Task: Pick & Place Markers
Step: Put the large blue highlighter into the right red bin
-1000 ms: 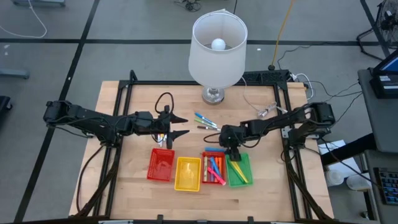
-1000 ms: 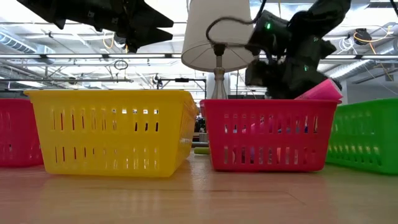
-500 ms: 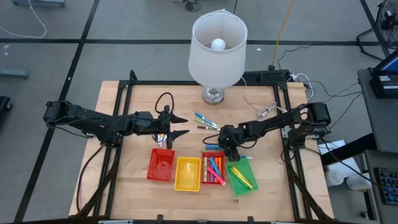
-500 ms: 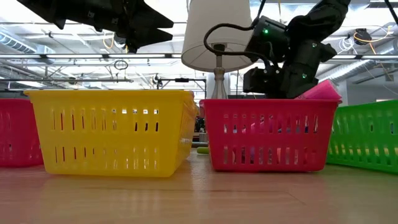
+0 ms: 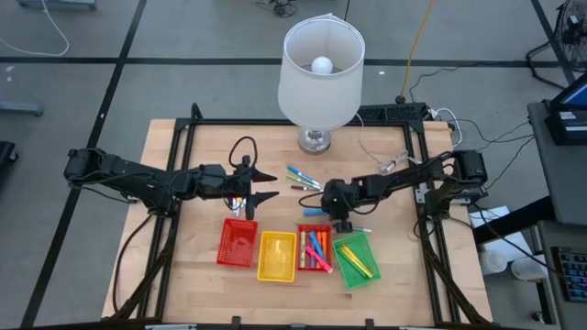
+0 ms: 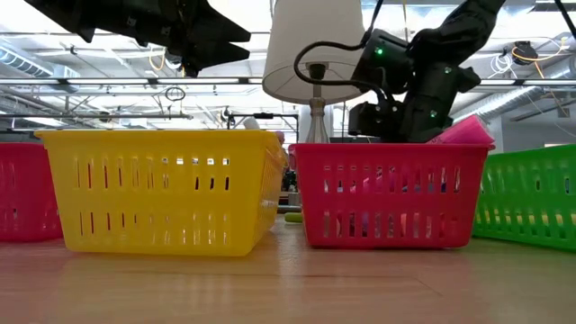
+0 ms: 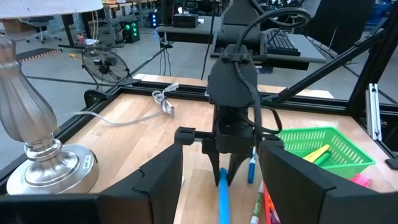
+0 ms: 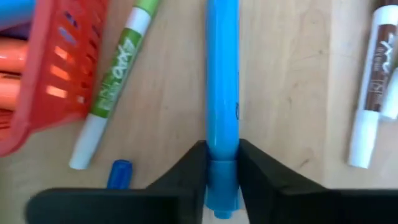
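Blue marker [image 8: 222, 93] — between right gripper [image 8: 222, 163] fingertips, on table.

Lighting is bright and even. The lamp [image 5: 321, 73] at 12 o'clock on the table [image 5: 193, 275] is off, its white bulb showing through the shade's open top. Shadows are soft. The low view is backlit by ceiling lights, silhouetting the arms. The right wrist close-up is slightly soft.

Wooden table [image 5: 183, 266] | white-shaded lamp [image 5: 321, 64] at far edge | red, yellow, red, green mesh trays in a row near front, green one [image 5: 356, 259] skewed | right gripper [image 5: 336, 218] down over a blue marker [image 5: 316, 212] | left gripper [image 5: 261, 186] hovering, fingers spread
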Controlling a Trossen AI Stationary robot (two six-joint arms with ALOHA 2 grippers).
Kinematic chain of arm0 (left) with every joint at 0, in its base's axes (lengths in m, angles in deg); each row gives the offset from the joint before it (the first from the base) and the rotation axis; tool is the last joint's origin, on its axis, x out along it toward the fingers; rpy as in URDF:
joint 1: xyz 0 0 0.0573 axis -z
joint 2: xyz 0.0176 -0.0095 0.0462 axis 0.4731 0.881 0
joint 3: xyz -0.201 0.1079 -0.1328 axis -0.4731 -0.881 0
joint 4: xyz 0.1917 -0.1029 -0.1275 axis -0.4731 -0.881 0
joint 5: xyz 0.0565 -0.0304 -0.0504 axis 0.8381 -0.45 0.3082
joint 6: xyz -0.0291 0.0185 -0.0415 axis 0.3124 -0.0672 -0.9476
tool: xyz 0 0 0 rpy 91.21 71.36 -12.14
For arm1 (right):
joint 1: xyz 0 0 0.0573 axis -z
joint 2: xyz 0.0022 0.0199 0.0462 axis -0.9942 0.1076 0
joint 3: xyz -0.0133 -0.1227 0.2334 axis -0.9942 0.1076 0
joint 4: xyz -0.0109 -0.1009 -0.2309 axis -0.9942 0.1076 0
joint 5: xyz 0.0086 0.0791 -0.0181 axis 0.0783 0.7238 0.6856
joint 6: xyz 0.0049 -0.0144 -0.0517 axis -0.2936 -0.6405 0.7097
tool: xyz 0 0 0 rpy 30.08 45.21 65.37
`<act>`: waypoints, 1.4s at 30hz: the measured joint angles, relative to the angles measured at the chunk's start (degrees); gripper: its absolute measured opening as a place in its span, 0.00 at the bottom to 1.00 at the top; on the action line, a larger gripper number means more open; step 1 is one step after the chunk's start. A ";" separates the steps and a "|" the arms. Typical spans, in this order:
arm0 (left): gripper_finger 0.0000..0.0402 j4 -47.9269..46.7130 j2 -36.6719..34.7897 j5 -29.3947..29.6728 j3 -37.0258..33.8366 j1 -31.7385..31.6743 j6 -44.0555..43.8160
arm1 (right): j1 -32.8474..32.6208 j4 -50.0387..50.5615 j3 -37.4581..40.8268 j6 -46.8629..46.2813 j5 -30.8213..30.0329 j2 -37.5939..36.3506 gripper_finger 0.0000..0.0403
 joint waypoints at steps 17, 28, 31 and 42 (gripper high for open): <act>0.53 -0.06 0.00 0.00 0.00 0.01 0.15 | 1.31 -0.98 0.11 1.73 -4.53 -6.40 0.11; 0.51 -0.52 0.00 0.00 0.00 0.00 0.13 | -1.12 -7.91 0.08 1.37 -4.20 -13.09 0.11; 0.50 -0.82 0.19 0.00 0.00 0.02 2.15 | -1.39 -11.79 0.07 1.74 -4.16 -13.94 0.11; 0.48 5.27 3.48 -1.71 0.00 0.13 7.48 | -1.40 -28.13 0.17 5.06 -0.91 -14.23 0.12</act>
